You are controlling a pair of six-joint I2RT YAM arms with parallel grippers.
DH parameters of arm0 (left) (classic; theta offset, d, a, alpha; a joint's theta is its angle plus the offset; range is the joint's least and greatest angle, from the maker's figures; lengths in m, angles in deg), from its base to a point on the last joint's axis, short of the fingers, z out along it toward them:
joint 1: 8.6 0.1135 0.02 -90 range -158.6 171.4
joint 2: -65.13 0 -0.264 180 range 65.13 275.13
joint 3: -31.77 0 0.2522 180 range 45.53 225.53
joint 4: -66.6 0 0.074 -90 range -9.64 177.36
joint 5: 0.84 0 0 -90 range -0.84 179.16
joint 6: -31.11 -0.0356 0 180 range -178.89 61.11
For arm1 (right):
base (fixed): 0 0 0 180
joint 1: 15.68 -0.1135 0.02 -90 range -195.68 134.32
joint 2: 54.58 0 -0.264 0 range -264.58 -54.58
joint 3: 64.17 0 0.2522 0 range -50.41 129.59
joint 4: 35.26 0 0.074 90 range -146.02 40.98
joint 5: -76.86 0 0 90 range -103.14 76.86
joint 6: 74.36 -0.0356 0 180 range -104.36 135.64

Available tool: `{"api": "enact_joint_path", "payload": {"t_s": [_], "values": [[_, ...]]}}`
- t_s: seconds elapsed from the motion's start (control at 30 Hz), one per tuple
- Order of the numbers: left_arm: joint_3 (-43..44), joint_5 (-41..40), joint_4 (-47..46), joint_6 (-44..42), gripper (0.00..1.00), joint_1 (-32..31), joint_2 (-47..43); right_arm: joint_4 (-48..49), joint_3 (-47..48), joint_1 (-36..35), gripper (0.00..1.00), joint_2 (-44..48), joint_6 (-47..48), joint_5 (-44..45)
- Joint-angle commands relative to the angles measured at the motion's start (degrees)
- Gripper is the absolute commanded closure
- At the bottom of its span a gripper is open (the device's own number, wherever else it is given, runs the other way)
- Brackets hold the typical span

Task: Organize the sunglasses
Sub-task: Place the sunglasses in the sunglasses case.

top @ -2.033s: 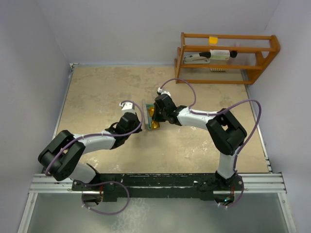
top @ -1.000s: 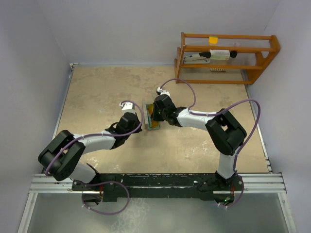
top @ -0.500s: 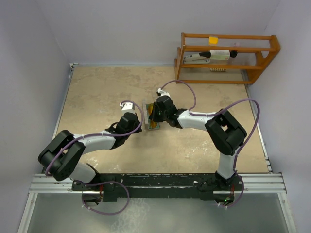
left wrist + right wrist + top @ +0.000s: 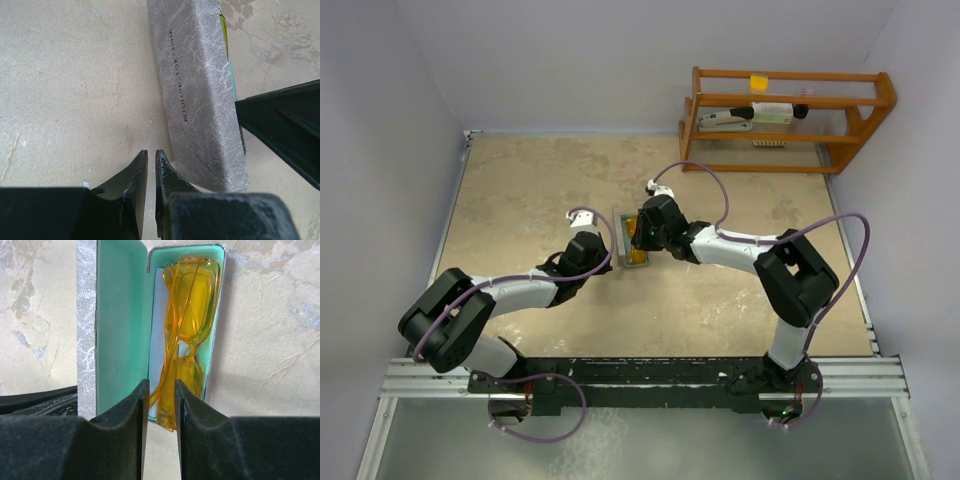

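The grey case stands open mid-table, its green-lined lid upright. The orange sunglasses lie folded in its tray on the light blue cloth, and their near end pokes over the case's edge; they also show in the top view. My right gripper is narrowly open just in front of that end, with the fingers not pressing it. My left gripper is shut and empty, with its tips close beside the lid's grey outer face.
A wooden rack with small items stands at the back right against the wall. Walls close in the table on the left, back and right. My right gripper's black finger shows past the case in the left wrist view.
The sunglasses went from tilted over the case to lying down in its tray. My right arm's elbow has swung right and the gripper has eased back. The left arm has not moved.
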Motion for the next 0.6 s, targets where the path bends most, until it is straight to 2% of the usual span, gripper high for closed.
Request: {"api": "enact_joint_path", "payload": {"t_s": [0.0, 0.13, 0.23, 0.3, 0.57], "values": [[1.3, -0.1, -1.8, 0.5, 0.92, -0.3, -0.4, -3.4, 3.0, -0.3, 0.70, 2.6, 2.7, 2.9], [1.2, -0.2, -1.8, 0.5, 0.92, -0.3, -0.5, -6.2, 5.7, -0.4, 0.72, 1.1, 4.2, 4.0], [1.2, -0.2, -1.8, 0.6, 0.92, -0.6, -0.6, -6.7, 6.2, -0.4, 0.84, 0.2, 4.4, 4.5], [1.2, -0.3, -1.7, 0.5, 0.92, -0.6, -0.7, -6.8, 5.9, -0.3, 0.88, 0.2, 3.8, 5.4], [1.5, -0.5, -1.3, 0.2, 0.92, -0.6, -0.6, -6.7, 3.5, -0.4, 0.89, 1.3, 3.4, 5.7]]}}
